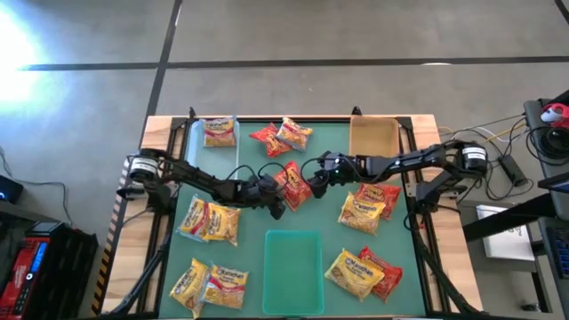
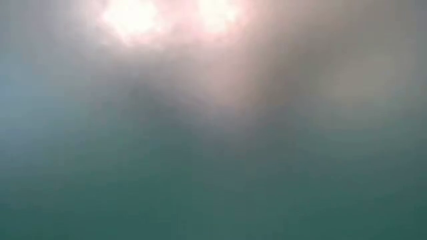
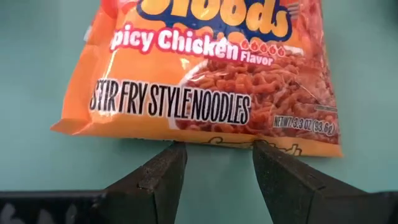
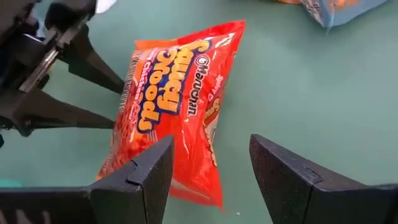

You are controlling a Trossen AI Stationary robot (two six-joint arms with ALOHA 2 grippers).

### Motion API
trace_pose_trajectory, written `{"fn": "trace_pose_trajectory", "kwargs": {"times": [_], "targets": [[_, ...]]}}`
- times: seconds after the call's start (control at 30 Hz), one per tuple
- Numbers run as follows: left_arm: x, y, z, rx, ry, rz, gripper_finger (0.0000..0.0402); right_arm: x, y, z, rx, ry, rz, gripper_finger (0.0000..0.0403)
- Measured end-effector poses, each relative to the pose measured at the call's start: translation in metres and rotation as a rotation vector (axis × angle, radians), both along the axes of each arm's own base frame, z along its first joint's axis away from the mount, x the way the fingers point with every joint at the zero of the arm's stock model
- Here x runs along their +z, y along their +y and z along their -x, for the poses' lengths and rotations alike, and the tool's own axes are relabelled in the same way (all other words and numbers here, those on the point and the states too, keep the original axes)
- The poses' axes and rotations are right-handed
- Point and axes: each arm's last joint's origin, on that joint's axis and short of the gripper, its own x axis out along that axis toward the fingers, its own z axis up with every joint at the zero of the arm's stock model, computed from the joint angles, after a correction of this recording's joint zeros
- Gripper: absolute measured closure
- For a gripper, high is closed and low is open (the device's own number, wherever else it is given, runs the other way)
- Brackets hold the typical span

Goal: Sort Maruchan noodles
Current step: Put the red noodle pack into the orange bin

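Two dark jointed arms (image 1: 204, 182) — black wedge fingers (image 3: 155, 180).

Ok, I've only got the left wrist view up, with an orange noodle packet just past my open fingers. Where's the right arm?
Observer: The right gripper is on the other side of that same packet, mid-mat, facing your left gripper.
Operator: Is it gripping the packet?
Observer: No. In its wrist view its fingers stand open, and the packet lies on the green mat ahead of them.
Operator: Any tray with packets in it?
Observer: Yes. The clear tray at the high view's top left holds a yellow packet.
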Motion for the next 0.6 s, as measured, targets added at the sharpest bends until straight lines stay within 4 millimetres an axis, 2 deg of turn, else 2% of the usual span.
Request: {"fn": "trace_pose_trajectory", "kwargs": {"times": [0.37,0.6], "targets": [[-0.001,0.008,0.001,0.023,0.026,-0.066,0.0228,-0.014,-0.006,-0.006,-0.011,0.014,-0.008,0.0204],[0.004,0.003,0.0,-0.092,0.054,-0.136,0.0228,-0.018,-0.008,-0.006,-0.016,0.024,-0.01,0.0204]]}}
